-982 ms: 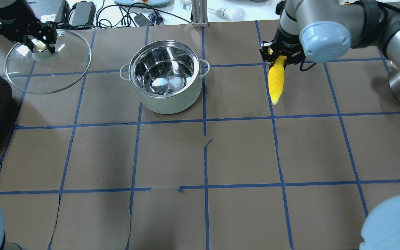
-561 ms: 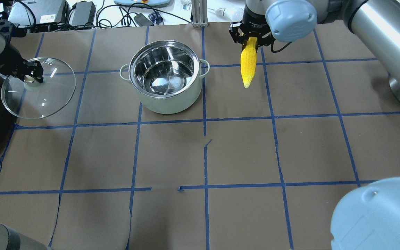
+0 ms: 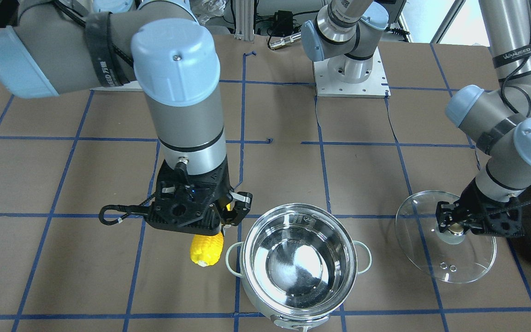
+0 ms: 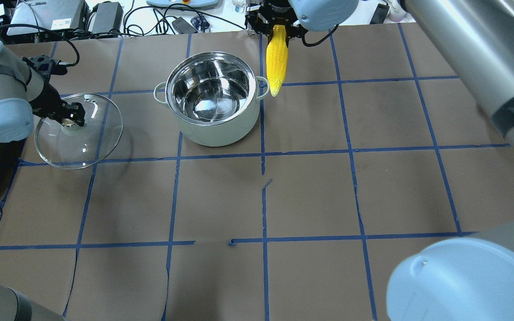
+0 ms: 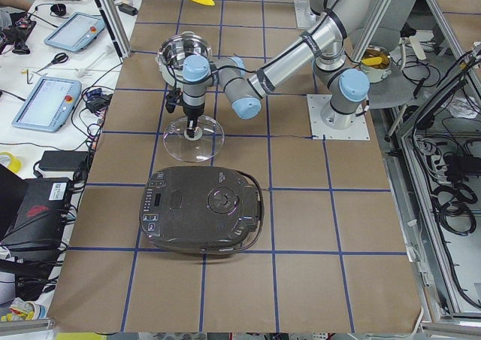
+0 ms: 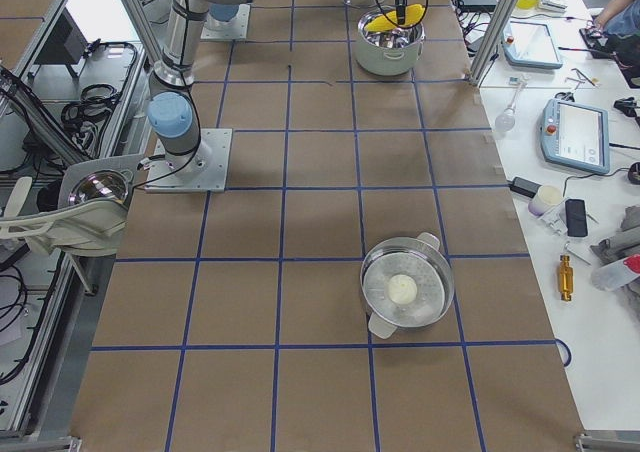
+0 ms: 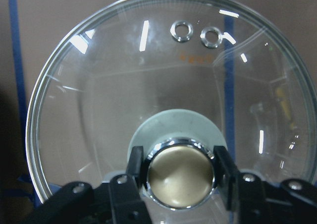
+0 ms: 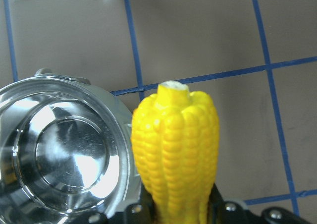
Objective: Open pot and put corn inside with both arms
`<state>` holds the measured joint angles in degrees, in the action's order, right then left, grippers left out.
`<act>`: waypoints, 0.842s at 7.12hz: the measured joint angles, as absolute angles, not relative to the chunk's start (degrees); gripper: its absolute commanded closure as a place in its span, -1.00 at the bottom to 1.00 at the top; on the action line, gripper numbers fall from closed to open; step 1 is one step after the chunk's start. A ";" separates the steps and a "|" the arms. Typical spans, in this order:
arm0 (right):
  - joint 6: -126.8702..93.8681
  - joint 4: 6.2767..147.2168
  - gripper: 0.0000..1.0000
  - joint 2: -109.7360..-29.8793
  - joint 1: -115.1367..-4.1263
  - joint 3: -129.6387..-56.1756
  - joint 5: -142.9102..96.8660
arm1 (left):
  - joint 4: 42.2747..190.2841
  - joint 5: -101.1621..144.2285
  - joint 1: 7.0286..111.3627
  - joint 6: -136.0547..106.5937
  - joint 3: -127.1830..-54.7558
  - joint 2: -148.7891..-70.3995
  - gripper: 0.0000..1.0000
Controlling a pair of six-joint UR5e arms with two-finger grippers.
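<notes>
Overhead exterior: right gripper [image 4: 276, 29] at top centre is clamped on the thick end of the corn [image 4: 276, 62], tip hanging down just right of the pot [image 4: 214, 129], outside its rim. Pot sits open, upper centre-left. Left gripper [image 4: 70, 118] at left side pinches the knob [image 4: 70, 123] of the glass lid [image 4: 83, 149], well left of the pot

Yellow corn [image 8: 174, 149] in the foreground, open steel pot [image 8: 59, 157] just beside it.
</notes>
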<state>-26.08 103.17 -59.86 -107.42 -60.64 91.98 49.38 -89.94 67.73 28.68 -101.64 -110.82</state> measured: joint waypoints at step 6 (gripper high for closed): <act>-30.28 104.96 1.00 -47.72 -111.40 -45.74 91.34 | 49.82 -90.13 67.52 20.80 -102.19 -112.50 0.51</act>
<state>-30.28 104.96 -47.72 -111.40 -45.74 91.34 49.82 -90.13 67.52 20.80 -102.19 -112.50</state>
